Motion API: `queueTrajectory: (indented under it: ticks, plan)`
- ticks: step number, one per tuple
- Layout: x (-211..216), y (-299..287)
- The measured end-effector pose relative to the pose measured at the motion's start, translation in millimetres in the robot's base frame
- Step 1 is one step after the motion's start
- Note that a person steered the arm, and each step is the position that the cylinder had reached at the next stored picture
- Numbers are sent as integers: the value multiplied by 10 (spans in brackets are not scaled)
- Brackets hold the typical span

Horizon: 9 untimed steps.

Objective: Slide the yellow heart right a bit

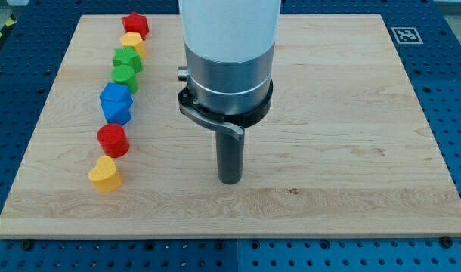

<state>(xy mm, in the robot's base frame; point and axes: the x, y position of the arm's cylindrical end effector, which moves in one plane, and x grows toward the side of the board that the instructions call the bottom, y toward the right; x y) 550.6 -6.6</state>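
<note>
Yellow heart [105,174]: lower left of the frame, last in a curving column of blocks on the wooden board [344,98], touching or just short of the red cylinder [112,140] directly above it. Further up the column: two blue blocks [116,103] packed together, shapes hard to separate; two green blocks [126,66], also bunched; a yellow block [133,41], mostly in plain view; a red star-like block [135,23] at upper left.

My tip [230,180]: resting on the board near lower centre, well apart from the heart and to its right. No claw on this arm, only a plain rod, so nothing spread, pressed or pinching.

Handling, as a judgement: small, rigid, probably light plastic; likely to slide readily on the smooth wood, also likely to spin if struck off-centre, given the lobed outline. No hold possible, only a push. Best contact: left flank of the heart, at mid-height of the outline, pushing toward the frame's right. Needed first: a detour round the heart's lower side to reach its left, clear of the red cylinder. Short, gentle travel only, since just a bit is asked.
</note>
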Motion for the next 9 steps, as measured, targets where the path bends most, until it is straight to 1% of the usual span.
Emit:
queueTrajectory:
  ticks: [1, 2, 4, 5, 6, 7, 8, 9]
  plan:
    - [0, 0]
    - [75, -205]
    - [486, -570]
    - [598, -905]
    - [612, -1431]
    - [438, -1919]
    - [44, -1990]
    - [46, -1988]
